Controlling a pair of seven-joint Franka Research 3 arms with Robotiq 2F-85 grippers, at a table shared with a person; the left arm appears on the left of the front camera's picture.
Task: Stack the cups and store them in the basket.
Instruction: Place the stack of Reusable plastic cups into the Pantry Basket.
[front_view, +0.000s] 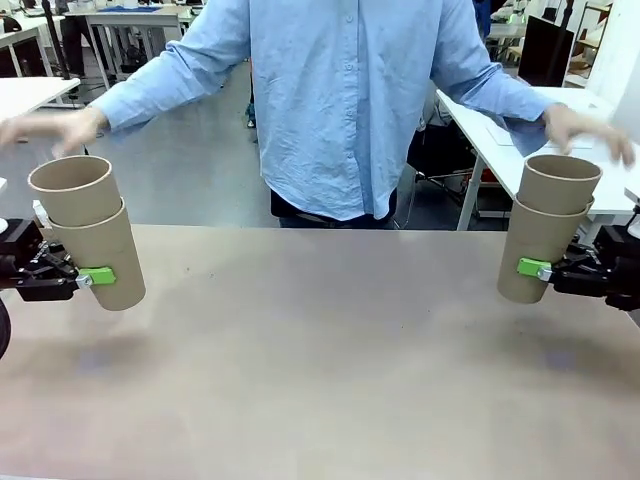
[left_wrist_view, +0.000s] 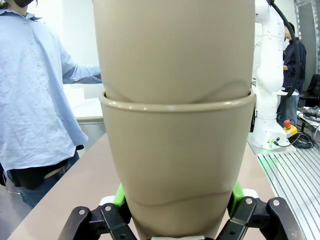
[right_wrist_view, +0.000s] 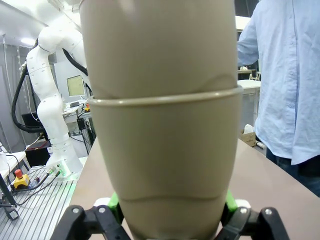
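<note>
At the table's left edge my left gripper is shut on the lower cup of a stack of two kraft-brown cups, which leans a little and hangs above the table. In the left wrist view that stack rises between the green pads of the left gripper. On the right, my right gripper is shut on a second two-cup stack, also held off the table. The right wrist view shows this stack in the right gripper. The basket is out of view.
A person in a light blue shirt stands at the far side, arms spread, one blurred hand beside the left stack and the other hand beside the right stack. The brown tabletop stretches between my arms.
</note>
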